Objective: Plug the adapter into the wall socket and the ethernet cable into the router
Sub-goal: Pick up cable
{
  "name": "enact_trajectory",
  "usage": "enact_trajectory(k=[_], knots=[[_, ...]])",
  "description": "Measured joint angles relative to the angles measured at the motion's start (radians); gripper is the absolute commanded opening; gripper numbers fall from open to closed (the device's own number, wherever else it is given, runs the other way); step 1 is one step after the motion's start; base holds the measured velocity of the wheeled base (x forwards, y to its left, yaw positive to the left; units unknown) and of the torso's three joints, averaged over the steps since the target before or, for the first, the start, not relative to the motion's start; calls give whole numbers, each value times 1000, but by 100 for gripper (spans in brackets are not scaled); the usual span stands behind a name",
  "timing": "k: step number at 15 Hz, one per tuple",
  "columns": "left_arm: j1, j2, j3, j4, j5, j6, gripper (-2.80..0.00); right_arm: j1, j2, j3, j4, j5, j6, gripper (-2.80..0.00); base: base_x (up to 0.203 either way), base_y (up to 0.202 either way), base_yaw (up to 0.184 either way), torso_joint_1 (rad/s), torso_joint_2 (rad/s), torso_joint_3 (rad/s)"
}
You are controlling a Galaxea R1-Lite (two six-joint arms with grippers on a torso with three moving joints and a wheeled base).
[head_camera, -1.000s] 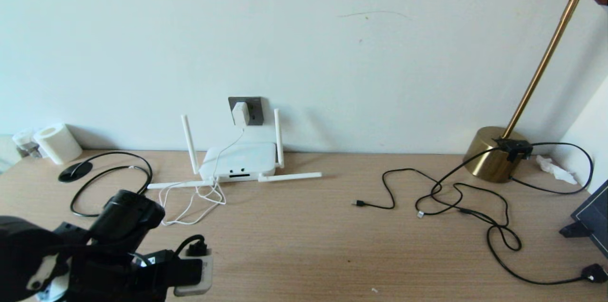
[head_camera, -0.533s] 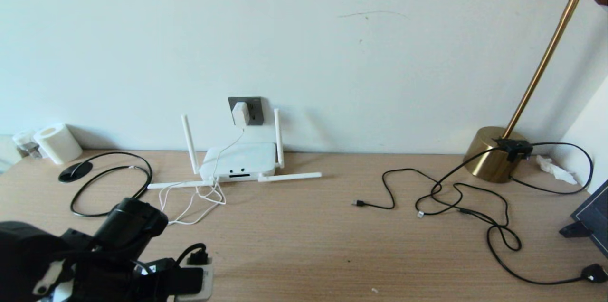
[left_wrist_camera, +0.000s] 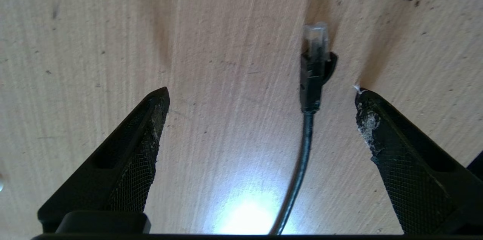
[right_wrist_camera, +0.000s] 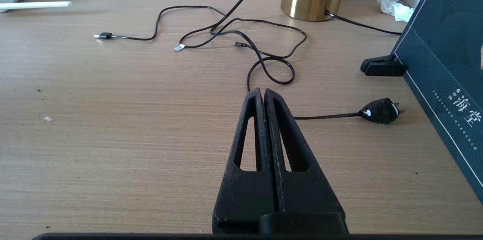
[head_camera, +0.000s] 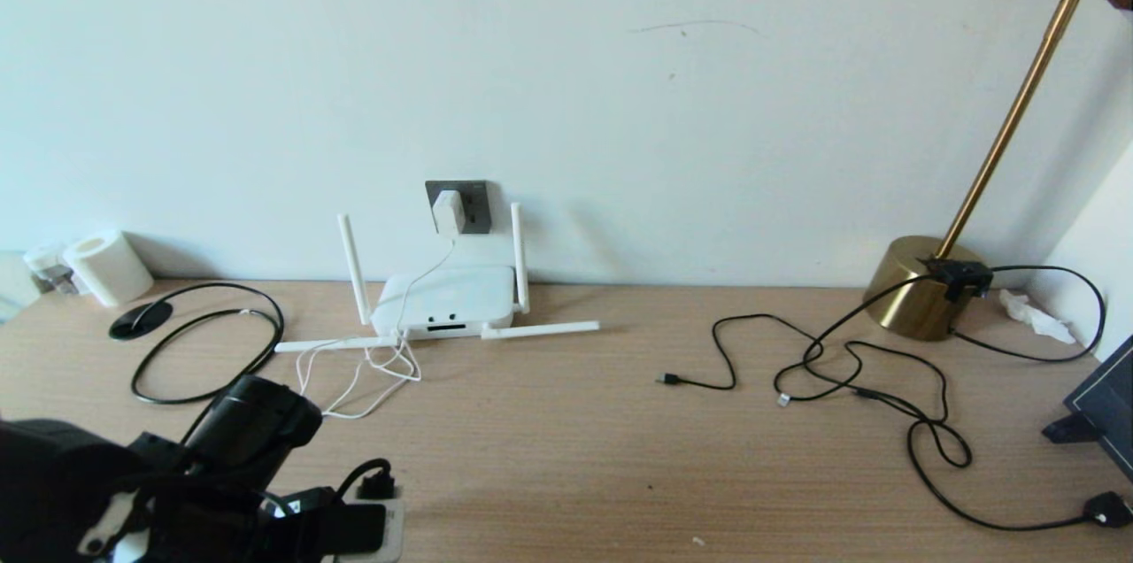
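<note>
— Why is the left gripper [left_wrist_camera: 260, 93] hanging so low over the desk's [head_camera: 566, 457] near-left corner?

— It's lined up on the ethernet cable [left_wrist_camera: 307, 119]. From the left wrist view, the black plug with its clear tip lies flat on the wood between the two fingers [left_wrist_camera: 151, 119], nearer one of them, touching neither. The jaws are spread wide, I'd say so they can drop either side of the plug before closing.

— So nothing's held?

— Nothing. The cable runs back in a loop toward the desk's left edge, which should leave slack enough to carry the plug over.

— Over to where?

— The router [head_camera: 445, 299], against the wall at the back edge, left of centre. Its dark ports face the front, so the plug would have to go in pointing at the wall.

— And the adapter?

— The adapter [head_camera: 447, 212] already sits on the wall socket [head_camera: 458, 206] just above the router, its thin white cord drooping down in front. That half looks finished to me.

— The other arm?

— The right gripper [right_wrist_camera: 264, 98] is parked over the desk's right side, fingers pressed together on nothing. The thin black cords by the brass lamp base [head_camera: 921, 287] aren't its business.
</note>
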Motion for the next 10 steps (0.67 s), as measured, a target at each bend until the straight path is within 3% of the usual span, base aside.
enact_trajectory(k=[3,4,5,10], knots=[[-1,5,6,0,-2,0,0,0,0,0,0,0,0,-280,0,0,0,0,0,0],[-1,5,6,0,-2,0,-61,0,0,0,0,0,0,-280,0,0,0,0,0,0],[-1,6,7,3,-3,1,-280,0,0,0,0,0,0,-280,0,0,0,0,0,0],[-2,6,8,15,1,8,-280,0,0,0,0,0,0,-280,0,0,0,0,0,0]])
